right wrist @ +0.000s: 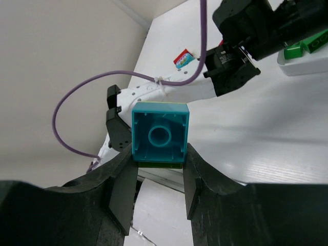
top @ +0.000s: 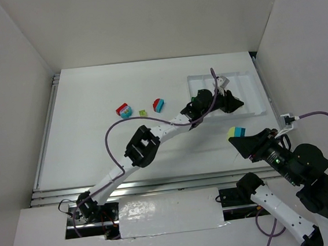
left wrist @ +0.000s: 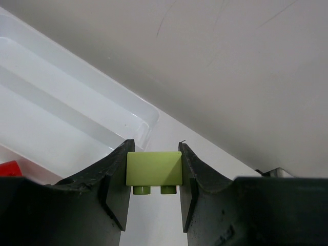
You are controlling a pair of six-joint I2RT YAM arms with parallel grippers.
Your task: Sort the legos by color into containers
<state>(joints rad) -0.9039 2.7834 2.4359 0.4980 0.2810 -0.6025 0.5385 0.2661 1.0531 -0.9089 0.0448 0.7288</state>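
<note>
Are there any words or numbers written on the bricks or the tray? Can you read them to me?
There is nothing to read on the bricks or the tray: no words, numbers, brands or signs.
yellow-green brick: plain, nothing printed.
teal brick: hollow underside, no mark to read.
white tray: plain.
red-and-teal bricks: too small to tell.

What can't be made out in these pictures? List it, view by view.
- Top view: the left gripper and its arm cover much of the white rectangular plastic tray. Its contents, and the small yellow-green plastic brick the gripper holds, are hidden.
- Left wrist view: a red plastic brick is cut off by the frame edge and a black finger. Where it sits is unclear.
- Right wrist view: green plastic bricks run off the right edge, so their count is unclear.
</note>
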